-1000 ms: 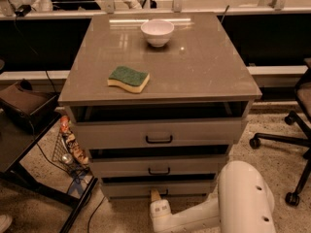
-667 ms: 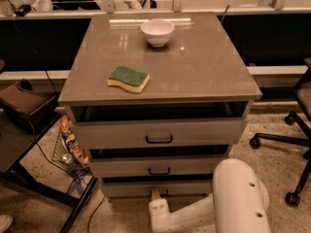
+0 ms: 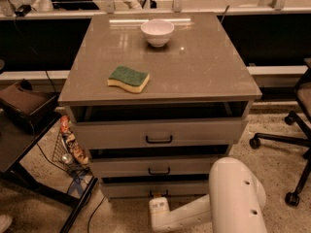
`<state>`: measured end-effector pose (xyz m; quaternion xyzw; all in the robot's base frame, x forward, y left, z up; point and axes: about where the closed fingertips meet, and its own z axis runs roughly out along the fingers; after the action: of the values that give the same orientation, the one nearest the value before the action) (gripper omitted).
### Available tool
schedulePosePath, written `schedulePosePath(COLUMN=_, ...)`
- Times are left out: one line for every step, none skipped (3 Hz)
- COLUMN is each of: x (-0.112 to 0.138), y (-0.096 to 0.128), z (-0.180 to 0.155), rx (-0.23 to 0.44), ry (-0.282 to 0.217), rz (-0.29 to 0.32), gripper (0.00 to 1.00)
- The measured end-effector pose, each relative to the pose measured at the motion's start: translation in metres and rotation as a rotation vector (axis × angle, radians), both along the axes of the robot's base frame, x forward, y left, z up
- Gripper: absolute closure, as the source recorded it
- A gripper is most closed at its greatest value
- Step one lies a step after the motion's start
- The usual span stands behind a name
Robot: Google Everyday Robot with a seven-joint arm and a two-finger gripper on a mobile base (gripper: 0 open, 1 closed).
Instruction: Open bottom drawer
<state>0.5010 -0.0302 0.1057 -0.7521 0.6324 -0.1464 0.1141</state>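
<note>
The slim grey-beige bottom drawer (image 3: 127, 189) is sitting lowest in the cabinet. The white end effector (image 3: 159, 204) is hovering just below its horizontal black bar handle (image 3: 158, 193); I cannot tell whether it is gripping.

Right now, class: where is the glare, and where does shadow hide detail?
Camera view: glare streaks the cabinet top behind the white bowl; camera view: shadow fills the gap above the bottom drawer, with the hand low at its front.
</note>
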Motion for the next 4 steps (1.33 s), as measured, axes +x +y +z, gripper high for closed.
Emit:
schedulePosePath(x=-0.001, y=0.0, z=-0.001, rx=-0.001, ry=0.001, rz=-0.001, gripper=0.71)
schedulePosePath(x=-0.003, y=-0.002, z=0.0, rx=-0.002, ry=0.002, rz=-0.003, gripper=1.0)
schedulePosePath(x=-0.005, y=-0.003, z=0.001, rx=-0.003, ry=0.003, rz=-0.005, gripper=1.0)
schedulePosePath(x=-0.016, y=-0.007, z=0.009, rx=-0.026, ry=0.004, rz=-0.011, gripper=1.0)
